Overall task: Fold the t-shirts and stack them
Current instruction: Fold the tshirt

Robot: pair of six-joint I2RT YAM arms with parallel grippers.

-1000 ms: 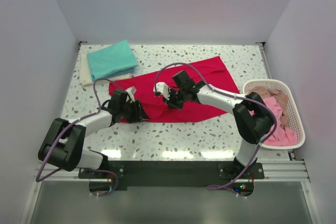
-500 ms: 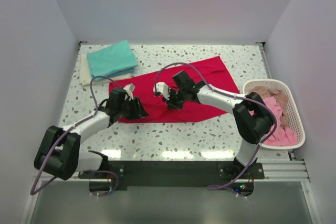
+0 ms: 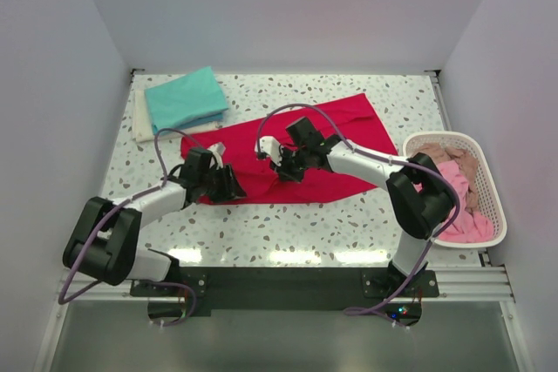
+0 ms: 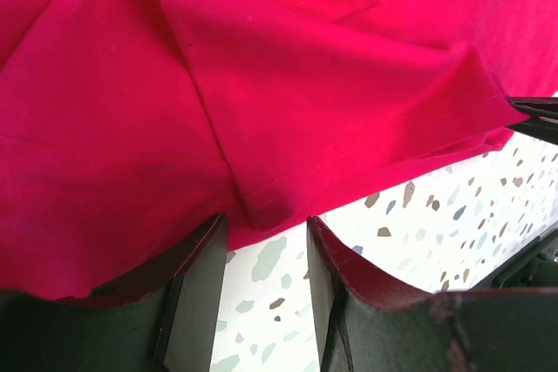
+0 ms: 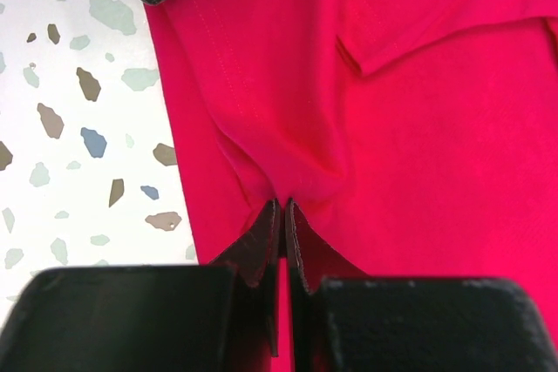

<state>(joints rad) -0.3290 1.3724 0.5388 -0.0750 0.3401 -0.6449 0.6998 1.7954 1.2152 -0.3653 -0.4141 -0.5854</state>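
Red t-shirt (image 3: pixel 336 141) pinched in the right tool (image 5: pixel 283 215), its jaws closed tight on a gather of cloth. The left tool (image 4: pixel 266 228) stands half-parted, the hem at its tips but not clamped. The shirt lies spread on the desk (image 3: pixel 288 228), its long axis slanting toward the basket (image 3: pixel 499 211). Both tools work the near edge, the left one farther from the basket. Folding likely means carrying that edge over the shirt. A folded teal t-shirt (image 3: pixel 185 98) lies well apart from the basket.

Top view looks down from behind; both wrist views hug the red t-shirt (image 3: pixel 349 132) closely.
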